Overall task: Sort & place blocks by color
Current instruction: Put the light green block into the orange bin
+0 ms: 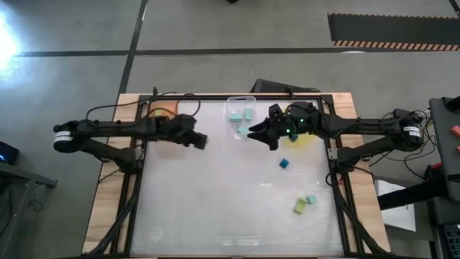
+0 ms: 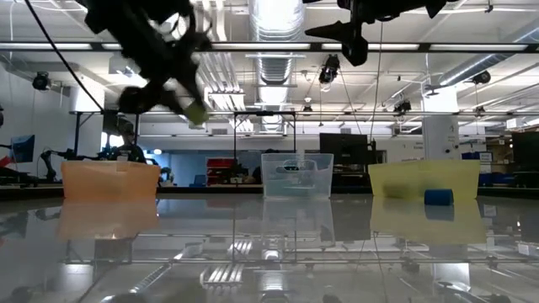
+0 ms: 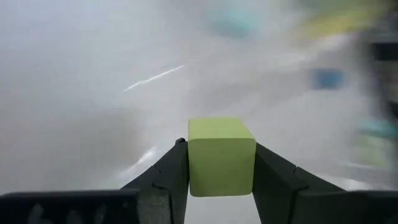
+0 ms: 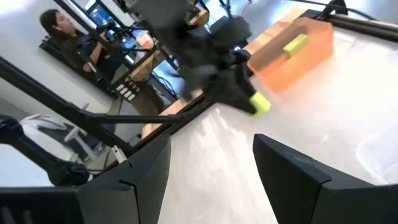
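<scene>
My left gripper is raised above the table, just to the right of the orange tray, and is shut on a yellow-green block. The low view shows that block high in the air. My right gripper is open, holds nothing and hangs high beside the clear tray. That tray holds teal blocks. A yellow-green block lies in the orange tray. A blue block sits in the yellow tray. On the table lie a blue block, a teal block and a yellow-green block. My left gripper pinches the yellow-green block between its two fingers, which press on two opposite side faces. The block is lifted clear of the table and juts out past the fingertips.
The three trays stand in a row along the table's far edge: orange on the left, clear in the middle, yellow on the right, partly under my right arm. The middle and near parts of the table hold only the three loose blocks. A person sits in the room behind.
</scene>
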Available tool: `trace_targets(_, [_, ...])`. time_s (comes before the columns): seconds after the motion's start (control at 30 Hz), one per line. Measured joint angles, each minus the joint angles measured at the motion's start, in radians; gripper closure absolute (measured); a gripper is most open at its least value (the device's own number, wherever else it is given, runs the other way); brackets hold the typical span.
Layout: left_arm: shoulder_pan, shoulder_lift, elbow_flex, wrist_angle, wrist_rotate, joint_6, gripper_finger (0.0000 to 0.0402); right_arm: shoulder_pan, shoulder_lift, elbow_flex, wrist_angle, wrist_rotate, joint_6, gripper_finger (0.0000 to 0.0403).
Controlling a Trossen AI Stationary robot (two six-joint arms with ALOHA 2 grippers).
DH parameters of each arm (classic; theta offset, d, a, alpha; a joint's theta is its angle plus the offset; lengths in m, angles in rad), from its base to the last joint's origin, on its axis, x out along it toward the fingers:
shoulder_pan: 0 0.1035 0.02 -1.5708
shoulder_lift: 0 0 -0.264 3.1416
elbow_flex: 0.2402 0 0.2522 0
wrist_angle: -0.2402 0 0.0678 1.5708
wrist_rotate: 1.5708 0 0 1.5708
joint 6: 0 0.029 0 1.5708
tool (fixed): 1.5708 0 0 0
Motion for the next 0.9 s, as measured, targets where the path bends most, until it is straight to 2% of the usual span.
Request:
trace_targets(0.13, [0.141,0.003,-0.001,-0.273,-0.004,-0.016,0.0285,-0.002,-0.005,0.000,-0.005,0.017,-0.010,0.0183])
trace_targets(0.2, [0.213,0.004,-0.002,-0.339,-0.004,0.000,0.0285,-0.002,-0.003,0.000,-0.004,0.021,-0.010,0.0183])
trace_targets(0.5, [0.470,0.008,0.001,-0.353,-0.005,0.109,0.0285,-0.002,0.013,0.000,-0.005,0.021,0.004,0.0183])
trace_targets(0.8, [0.628,0.008,0.014,-0.530,-0.006,0.269,0.0285,-0.002,0.014,0.000,-0.006,0.021,0.011,0.0183])
trace_targets(0.9, [0.674,0.008,0.004,-0.544,-0.025,0.315,0.0285,-0.002,0.014,0.000,-0.006,0.021,0.010,0.0183])
